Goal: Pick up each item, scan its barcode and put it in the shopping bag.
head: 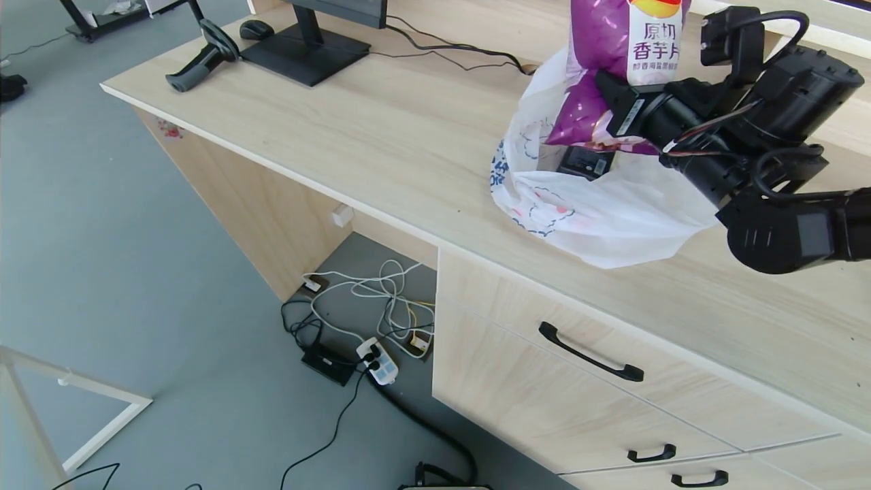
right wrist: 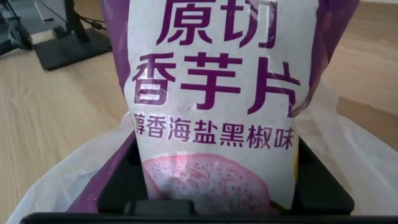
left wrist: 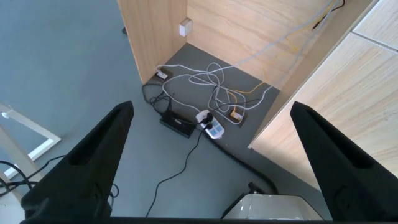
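While the left jaws stand released, their fingers (left wrist: 93,155) spread wide above the power strip (left wrist: 214,129) on the floor, the barcode scanner (head: 203,58) lies on the surface (head: 381,129) well to the left of the right jaws. Those are clenched on the lower part of the purple chip bag (head: 599,41), upright just above the open white shopping bag (head: 612,218), which sits directly beneath them with a dark item (head: 585,162) inside.
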